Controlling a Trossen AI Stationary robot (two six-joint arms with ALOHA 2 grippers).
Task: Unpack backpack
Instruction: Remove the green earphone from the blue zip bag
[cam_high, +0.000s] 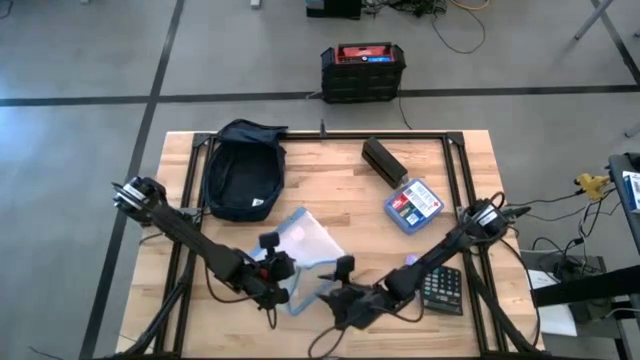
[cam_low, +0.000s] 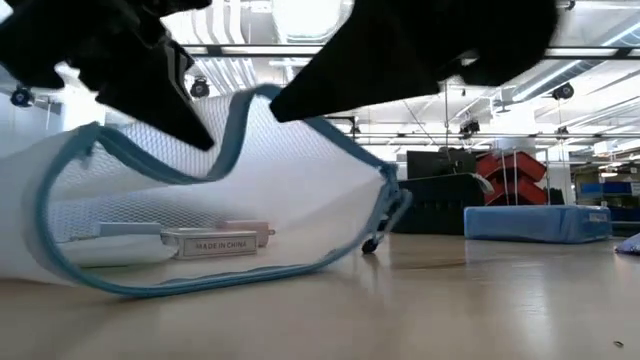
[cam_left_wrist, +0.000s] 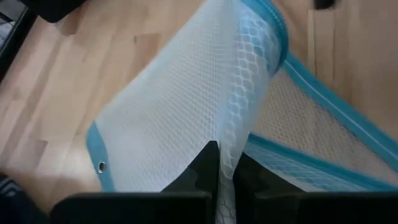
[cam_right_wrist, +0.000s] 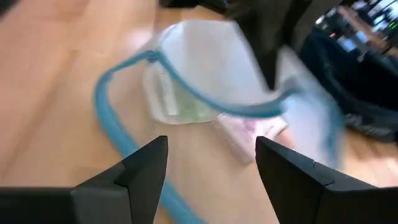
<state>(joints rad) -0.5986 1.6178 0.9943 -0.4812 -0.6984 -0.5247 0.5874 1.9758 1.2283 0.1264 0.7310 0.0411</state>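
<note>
The dark navy backpack (cam_high: 240, 172) lies flat at the table's far left, and no gripper touches it. A white mesh pouch (cam_high: 308, 243) with a blue zipper rim lies near the table's middle front, its mouth (cam_low: 215, 200) gaping. Small white and pink items (cam_low: 215, 240) lie inside it. My left gripper (cam_left_wrist: 227, 155) is shut on the pouch's mesh. My right gripper (cam_right_wrist: 211, 158) stands open just before the pouch's mouth, toward the near edge (cam_high: 337, 292), with nothing between its fingers. My left gripper pinches a gathered fold of the pouch's upper mesh wall (cam_left_wrist: 229, 146) between its two fingers, close to the blue zipper rim. That upper side is raised off the table, which holds the mouth open. The pouch's lower side (cam_low: 150, 280) rests on the table.
A blue box with a red label (cam_high: 413, 204) and a long black object (cam_high: 384, 161) lie at the far right. A calculator (cam_high: 442, 288) sits by the right arm. A black crate with a red top (cam_high: 362, 70) stands on the floor beyond the table.
</note>
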